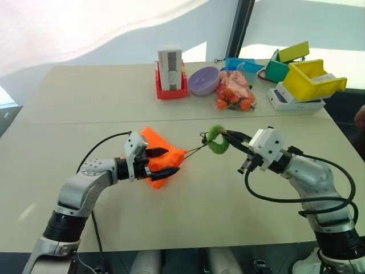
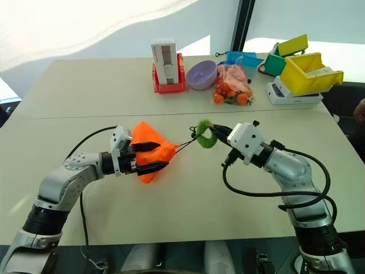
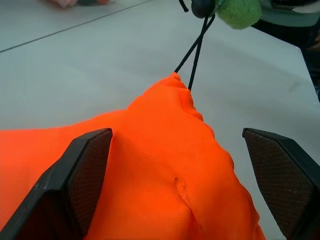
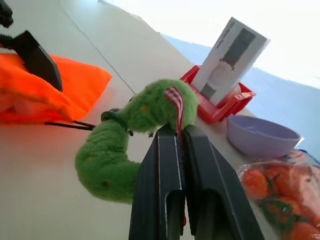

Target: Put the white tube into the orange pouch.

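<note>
Left gripper (image 1: 165,161) fingers spread wide astride the orange pouch (image 1: 161,149); right gripper (image 4: 181,137) clenched on the fuzzy green C-shaped piece (image 4: 125,145) at its 12 o'clock end.

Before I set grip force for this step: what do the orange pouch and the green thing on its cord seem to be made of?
The orange pouch looks like thin matte woven fabric: fine mesh texture, soft creases, gathered mouth. The green C-shaped piece on the black cord looks like fuzzy plush, probably soft-stuffed, with a red-and-white ribbon tag pinched in the right claw.
</note>
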Action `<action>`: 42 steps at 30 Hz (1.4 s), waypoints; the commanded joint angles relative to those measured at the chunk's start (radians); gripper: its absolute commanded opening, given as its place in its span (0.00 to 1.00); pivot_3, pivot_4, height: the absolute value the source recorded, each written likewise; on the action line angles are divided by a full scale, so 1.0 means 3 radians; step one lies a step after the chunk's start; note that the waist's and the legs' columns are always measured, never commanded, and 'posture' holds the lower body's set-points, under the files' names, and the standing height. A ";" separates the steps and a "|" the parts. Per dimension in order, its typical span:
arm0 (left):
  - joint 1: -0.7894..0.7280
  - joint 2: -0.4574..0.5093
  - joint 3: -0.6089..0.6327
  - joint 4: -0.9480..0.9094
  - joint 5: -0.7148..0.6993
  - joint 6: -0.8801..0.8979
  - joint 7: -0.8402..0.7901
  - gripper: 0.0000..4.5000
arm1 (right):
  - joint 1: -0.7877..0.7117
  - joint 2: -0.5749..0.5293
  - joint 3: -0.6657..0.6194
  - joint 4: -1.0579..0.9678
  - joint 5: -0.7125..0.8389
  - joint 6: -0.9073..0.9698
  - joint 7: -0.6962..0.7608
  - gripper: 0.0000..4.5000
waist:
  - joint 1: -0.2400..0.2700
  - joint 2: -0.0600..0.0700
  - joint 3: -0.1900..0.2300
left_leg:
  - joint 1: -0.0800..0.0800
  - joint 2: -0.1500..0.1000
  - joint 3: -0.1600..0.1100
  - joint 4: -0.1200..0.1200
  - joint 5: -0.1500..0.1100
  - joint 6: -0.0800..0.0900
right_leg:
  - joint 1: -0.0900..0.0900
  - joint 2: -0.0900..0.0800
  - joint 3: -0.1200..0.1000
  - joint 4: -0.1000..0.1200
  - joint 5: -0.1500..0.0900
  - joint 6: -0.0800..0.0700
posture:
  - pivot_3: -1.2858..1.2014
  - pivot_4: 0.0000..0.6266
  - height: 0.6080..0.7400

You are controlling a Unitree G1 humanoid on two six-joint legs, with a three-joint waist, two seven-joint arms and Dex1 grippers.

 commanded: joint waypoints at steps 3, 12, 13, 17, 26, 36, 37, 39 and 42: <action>0.0003 -0.0005 0.0024 -0.0137 -0.0047 0.0023 -0.0002 0.99 | -0.0019 0.0121 -0.0316 -0.0390 0.1107 0.0948 -0.0190 0.00 | 0.0003 0.0000 0.0000 | 0.0001 0.0002 -0.0002 0.0002 0.0000 0.0000 | 0.0002 -0.0001 0.0000 0.0000 0.0000 0.0000 | 0.52 0.24 1.00; 0.0016 -0.0028 0.0029 -0.0201 -0.0056 0.0067 0.0026 0.99 | -0.0102 0.0137 -0.0340 -0.0500 0.1515 0.1384 -0.0414 0.00 | 0.0001 0.0000 0.0000 | 0.0001 -0.0001 -0.0001 0.0003 0.0000 0.0001 | 0.0001 0.0000 -0.0001 0.0001 0.0000 0.0000 | 0.52 0.24 1.00; 0.0016 -0.0030 0.0030 -0.0205 -0.0055 0.0071 0.0028 0.99 | -0.0103 0.0132 -0.0334 -0.0509 0.1528 0.1399 -0.0419 0.00 | 0.0002 0.0000 0.0000 | 0.0001 -0.0001 -0.0001 0.0003 0.0000 0.0001 | 0.0001 0.0000 -0.0001 0.0001 0.0000 0.0000 | 0.52 0.24 1.00; 0.0024 -0.0037 0.0033 -0.0213 -0.0051 0.0067 0.0029 0.99 | -0.0101 0.0131 -0.0314 -0.0543 0.1540 0.1421 -0.0438 0.00 | 0.0002 0.0000 0.0000 | 0.0001 -0.0001 0.0000 0.0003 0.0000 0.0001 | 0.0001 0.0000 -0.0001 0.0001 0.0000 0.0000 | 0.52 0.24 1.00; 0.0018 -0.0052 0.0035 -0.0219 -0.0049 0.0064 0.0033 0.99 | -0.0112 0.0119 -0.0276 -0.0572 0.1510 0.1406 -0.0427 0.00 | 0.0001 0.0000 0.0000 | 0.0000 -0.0001 0.0000 0.0003 0.0000 0.0001 | 0.0001 0.0000 -0.0001 0.0002 0.0000 0.0000 | 0.52 0.24 1.00; 0.0014 -0.0058 0.0041 -0.0217 -0.0046 0.0054 0.0037 0.99 | -0.0127 0.0116 -0.0251 -0.0564 0.1458 0.1373 -0.0392 0.00 | 0.0001 0.0000 0.0000 | 0.0001 -0.0001 0.0000 0.0003 0.0000 0.0001 | 0.0001 0.0000 -0.0001 0.0002 0.0000 0.0000 | 0.52 0.24 1.00; 0.0013 -0.0058 0.0043 -0.0214 -0.0044 0.0052 0.0038 0.99 | -0.0129 0.0118 -0.0249 -0.0561 0.1453 0.1370 -0.0389 0.00 | 0.0001 0.0000 0.0000 | 0.0000 -0.0001 0.0000 0.0003 0.0000 0.0001 | 0.0001 0.0000 -0.0001 0.0002 0.0000 0.0000 | 0.52 0.24 1.00; 0.0018 -0.0058 0.0046 -0.0218 -0.0046 0.0052 0.0041 0.99 | -0.0126 0.0113 -0.0239 -0.0561 0.1438 0.1360 -0.0382 0.00 | 0.0001 0.0000 0.0000 | 0.0001 -0.0001 0.0000 0.0003 0.0000 0.0001 | 0.0001 0.0000 -0.0001 0.0002 0.0000 0.0000 | 0.52 0.24 1.00; 0.0018 -0.0061 0.0050 -0.0219 -0.0047 0.0051 0.0049 0.99 | -0.0122 0.0107 -0.0228 -0.0554 0.1423 0.1344 -0.0369 0.00 | 0.0002 0.0000 0.0000 | 0.0001 -0.0001 0.0000 0.0003 0.0000 0.0001 | 0.0001 0.0000 -0.0001 0.0002 0.0000 0.0000 | 0.52 0.24 1.00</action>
